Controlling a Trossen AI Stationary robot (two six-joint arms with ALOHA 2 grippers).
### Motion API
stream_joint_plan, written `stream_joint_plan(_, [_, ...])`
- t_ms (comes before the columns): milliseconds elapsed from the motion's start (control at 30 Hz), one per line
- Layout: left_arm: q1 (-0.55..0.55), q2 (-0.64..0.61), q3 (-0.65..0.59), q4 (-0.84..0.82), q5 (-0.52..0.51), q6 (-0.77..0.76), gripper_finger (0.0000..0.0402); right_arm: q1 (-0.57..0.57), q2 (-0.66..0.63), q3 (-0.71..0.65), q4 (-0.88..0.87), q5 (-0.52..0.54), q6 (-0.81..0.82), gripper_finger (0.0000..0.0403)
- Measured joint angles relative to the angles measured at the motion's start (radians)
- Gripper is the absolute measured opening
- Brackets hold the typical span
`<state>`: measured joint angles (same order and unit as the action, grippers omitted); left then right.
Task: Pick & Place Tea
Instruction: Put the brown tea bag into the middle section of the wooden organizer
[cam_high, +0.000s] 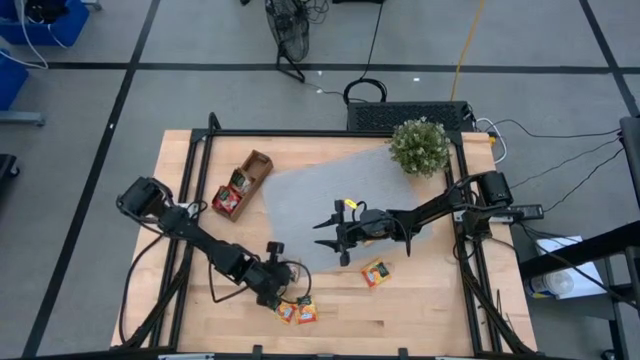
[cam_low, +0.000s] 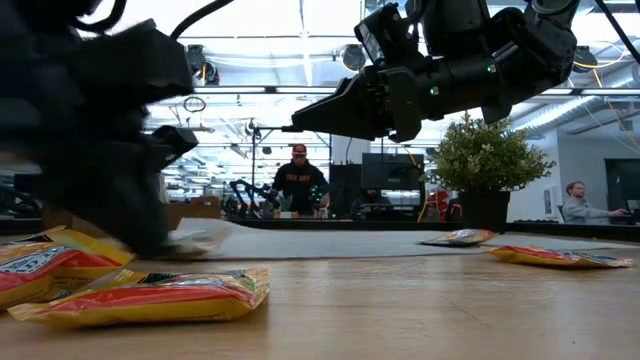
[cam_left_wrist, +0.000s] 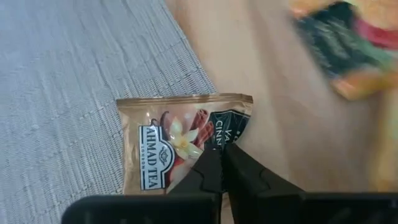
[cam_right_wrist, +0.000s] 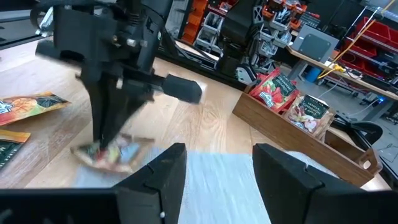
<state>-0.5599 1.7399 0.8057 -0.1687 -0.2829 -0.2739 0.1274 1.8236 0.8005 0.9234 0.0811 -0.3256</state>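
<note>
Where the grey woven mat meets the wooden table, we see the left gripper pinching a tea sachet; the right gripper hovers open; a person stands beyond.

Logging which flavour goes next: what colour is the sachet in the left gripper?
Tan-brown tea sachet with a dark panel, shown best in the left wrist view.
</note>
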Motion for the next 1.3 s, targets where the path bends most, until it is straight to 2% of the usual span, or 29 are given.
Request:
stream_joint_plan(133, [-0.010, -0.102, 0.046, -0.104, 0.048, -0.001, 0.0008, 0.002, 0.000, 0.000, 0.000, 0.000, 0.000, 0.0171])
stream_joint_plan(333, [-0.012, -0.285, 0.072, -0.171, -0.040, -0.054, 0.0008, 0.005, 0.000, 0.000, 0.000, 0.000, 0.000, 0.0171])
stream_joint_plan(500, [-0.012, -0.382, 0.076, -0.155, -0.097, -0.014, 0.0006, 0.005, 0.000, 0.000, 0.000, 0.000, 0.000, 0.0171])
stream_joint_plan(700, [-0.007, -0.371, 0.067, -0.168, -0.107, 0.036, 0.0006, 0.005, 0.000, 0.000, 0.000, 0.000, 0.000, 0.0171])
stream_joint_plan(833, [0.012, -0.330, 0.058, -0.212, -0.109, -0.012, 0.0008, 0.005, 0.000, 0.000, 0.000, 0.000, 0.000, 0.0171])
stream_joint_plan(1133, [0.024, -0.217, 0.058, -0.203, -0.076, -0.024, 0.0038, 0.006, 0.000, 0.000, 0.000, 0.000, 0.001, 0.0171])
stream_joint_plan(1300, [0.024, -0.175, 0.058, -0.189, -0.073, -0.081, 0.0044, 0.006, 0.000, 0.000, 0.000, 0.000, 0.003, 0.0171])
